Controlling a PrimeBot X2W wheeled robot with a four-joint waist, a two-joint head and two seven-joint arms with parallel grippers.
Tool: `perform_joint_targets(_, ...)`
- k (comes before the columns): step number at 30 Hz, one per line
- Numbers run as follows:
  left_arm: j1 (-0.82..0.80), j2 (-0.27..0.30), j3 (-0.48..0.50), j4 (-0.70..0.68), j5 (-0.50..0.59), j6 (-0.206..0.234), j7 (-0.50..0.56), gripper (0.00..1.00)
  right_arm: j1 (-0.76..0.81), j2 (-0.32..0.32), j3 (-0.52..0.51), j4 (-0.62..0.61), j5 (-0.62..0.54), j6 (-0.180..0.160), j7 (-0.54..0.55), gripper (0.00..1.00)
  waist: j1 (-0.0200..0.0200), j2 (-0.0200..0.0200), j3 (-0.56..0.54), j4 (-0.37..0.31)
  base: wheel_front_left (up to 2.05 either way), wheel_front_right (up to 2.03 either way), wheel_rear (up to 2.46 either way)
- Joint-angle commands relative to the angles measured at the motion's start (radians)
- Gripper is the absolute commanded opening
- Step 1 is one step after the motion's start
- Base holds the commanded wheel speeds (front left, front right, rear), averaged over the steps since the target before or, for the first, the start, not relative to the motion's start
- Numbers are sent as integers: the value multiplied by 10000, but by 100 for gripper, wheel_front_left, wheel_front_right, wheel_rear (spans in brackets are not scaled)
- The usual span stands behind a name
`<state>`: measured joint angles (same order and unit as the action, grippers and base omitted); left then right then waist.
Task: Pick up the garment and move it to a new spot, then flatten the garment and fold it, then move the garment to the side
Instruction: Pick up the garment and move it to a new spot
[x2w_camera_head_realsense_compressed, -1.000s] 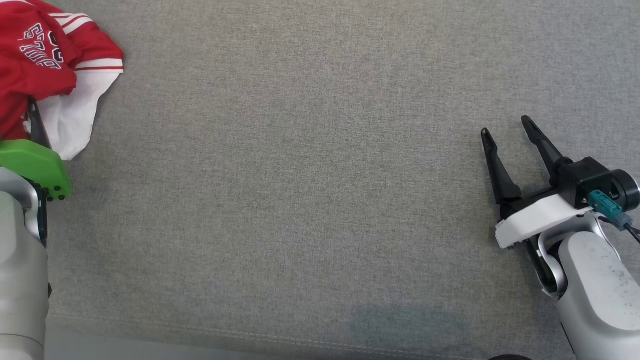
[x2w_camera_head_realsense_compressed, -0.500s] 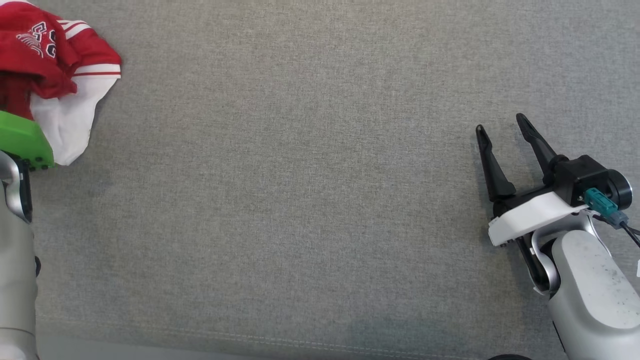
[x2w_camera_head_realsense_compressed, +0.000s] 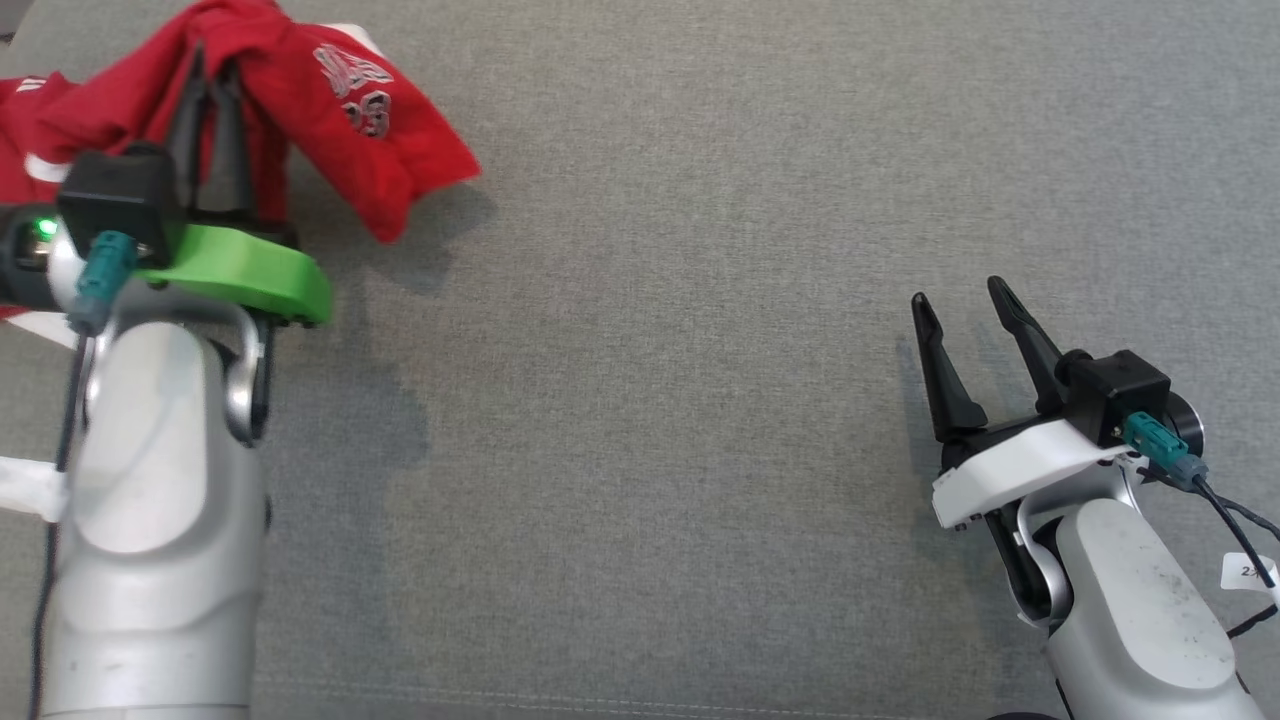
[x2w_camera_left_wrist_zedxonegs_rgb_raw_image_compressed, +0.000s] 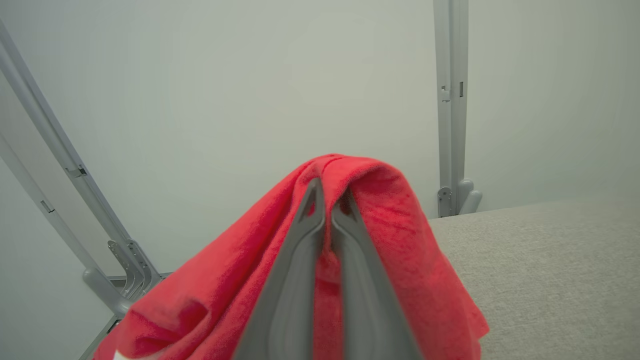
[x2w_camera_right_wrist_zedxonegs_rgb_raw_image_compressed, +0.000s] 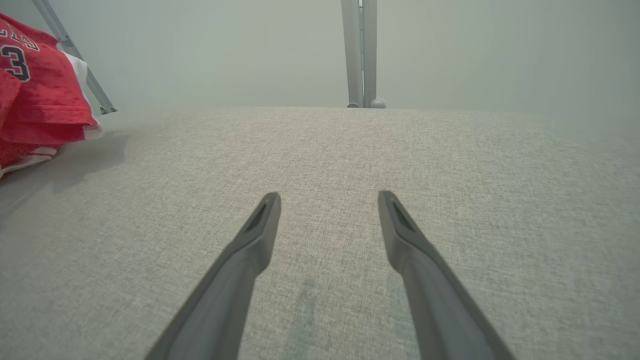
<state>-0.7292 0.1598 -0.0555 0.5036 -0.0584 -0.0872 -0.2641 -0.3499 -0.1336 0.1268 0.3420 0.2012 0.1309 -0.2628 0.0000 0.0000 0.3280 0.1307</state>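
The left gripper (x2w_camera_head_realsense_compressed: 210, 75) is clamped on a fold of the red garment (x2w_camera_head_realsense_compressed: 380, 150), which hangs raised at the far left of the grey tabletop (x2w_camera_head_realsense_compressed: 650, 420). The right gripper (x2w_camera_head_realsense_compressed: 960, 300) rests released, with nothing between its 2 fingers, well apart at the near right. The step in hand looks like the carry to a new spot. To do it well, hold the pinch firm and lift until the trailing cloth clears the surface (dragging would bunch it). Then travel toward the open middle and lower so the loose edge lands first and the cloth lays out instead of heaping. The head view gives the overall layout and the white lettering. The left wrist view adds the grip itself: the left gripper (x2w_camera_left_wrist_zedxonegs_rgb_raw_image_compressed: 330, 200) has its fingers pressed nearly together with the garment (x2w_camera_left_wrist_zedxonegs_rgb_raw_image_compressed: 400, 225) draped over both tips. The right wrist view shows the spread right gripper (x2w_camera_right_wrist_zedxonegs_rgb_raw_image_compressed: 328, 200) and the garment (x2w_camera_right_wrist_zedxonegs_rgb_raw_image_compressed: 40, 100) from the side, white trim low over its shadow; whether it touches there I cannot tell.
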Motion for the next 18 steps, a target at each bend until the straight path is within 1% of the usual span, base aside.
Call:
perform_joint_targets(1,228,-234,-128,-186,-65,-92,-4,0,121,16,-51,42,110,-3,-29,100,0,0,-288,-332,0,0,0)
perform_joint_targets(5,700,-752,-695,-580,-265,-259,-4,0,252,148,-87,126,144,-3,-29,100,0,0,-500,-826,0,0,0)
perform_joint_targets(8,1079,-982,-1157,-741,-537,-329,-6,0,294,224,-60,168,176,-3,-29,100,0,0,-603,-1353,0,0,0)
perform_joint_targets(12,1682,-1066,-1761,-721,-1009,-354,-6,0,460,342,-119,274,253,-3,-29,100,0,0,-845,-2095,0,0,0)
perform_joint_targets(13,1838,-1076,-1983,-662,-1273,-358,-4,0,492,376,-106,292,256,-3,-31,100,0,0,-904,-2279,0,0,0)
perform_joint_targets(15,2103,-1080,-2362,-570,-1561,-293,-6,0,602,417,-51,357,278,-3,-31,100,0,0,-1019,-2638,0,0,0)
perform_joint_targets(16,2103,-1080,-2362,-570,-1561,-293,-6,0,602,417,-51,357,278,-3,-31,100,0,0,-1019,-2638,0,0,0)
perform_joint_targets(18,2382,-1075,-2673,-395,-1709,-194,-4,0,701,435,-46,419,320,-3,-31,100,0,0,-1132,-2937,0,0,0)
